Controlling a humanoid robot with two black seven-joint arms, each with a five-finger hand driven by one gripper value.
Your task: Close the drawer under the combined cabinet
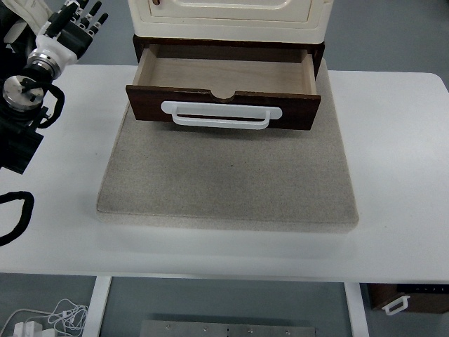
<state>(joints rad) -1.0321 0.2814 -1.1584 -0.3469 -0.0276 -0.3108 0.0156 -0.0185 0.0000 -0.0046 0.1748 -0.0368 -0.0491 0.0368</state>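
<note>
A big white table fills most of the picture. On the middle of it lies one flat gray cloth-covered pad with a speckled top. Past the table's far edge, in the upper corners, there is gray floor. More gray floor shows under the table's near edge at the bottom.

At the top middle, one cabinet stands on the back part of the pad. Its upper part is cream colored and its bottom part is dark brown. Under it is one drawer. The drawer is pulled out toward the bottom of the picture, and you can see its bare wood inside. Its front is dark brown with one long white handle across it.

At the upper left is one robot arm, the left one. Its left hand sits above the table's far left corner, well apart from the drawer. The dark fingers are loosely spread and hold nothing.

One black cable loops above the table at the left edge. White wires lie on the floor in the lower left corner. In the lower right corner there is one brown box with a small white handle, under the table.
</note>
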